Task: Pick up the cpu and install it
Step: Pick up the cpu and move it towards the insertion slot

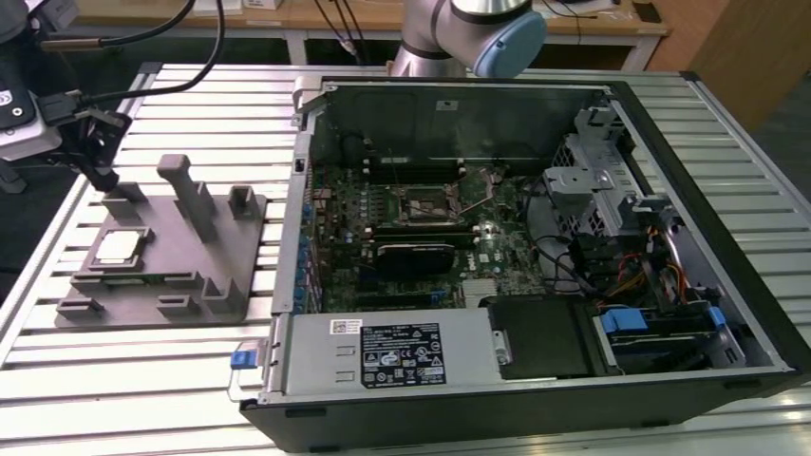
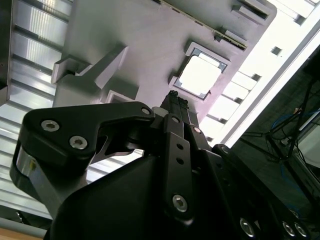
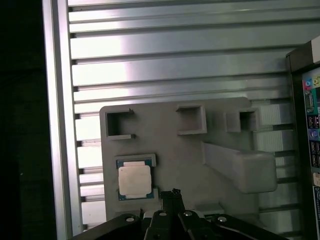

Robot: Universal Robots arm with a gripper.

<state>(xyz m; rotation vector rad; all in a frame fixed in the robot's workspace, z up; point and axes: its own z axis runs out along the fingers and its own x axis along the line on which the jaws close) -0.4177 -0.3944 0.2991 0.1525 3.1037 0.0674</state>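
The cpu (image 1: 117, 249) lies flat in a shallow pocket of the grey fixture block (image 1: 190, 275), at the exterior view's left. Its silver top shows in both wrist views (image 2: 200, 76) (image 3: 134, 181). My gripper (image 1: 99, 176) hangs above the far end of the fixture, clear of the cpu and holding nothing. Its black fingers (image 2: 175, 102) are pressed together, tips (image 3: 172, 194) pointing down just beside the chip's pocket. The motherboard socket (image 1: 424, 199) sits inside the open computer case, its metal frame lifted.
The open computer case (image 1: 659, 123) fills the exterior view's middle and right, with cables, a drive cage and a power supply (image 1: 393, 351) inside. Tall grey posts (image 1: 193, 199) rise from the fixture near the cpu. Everything rests on a ribbed aluminium table (image 1: 127, 389).
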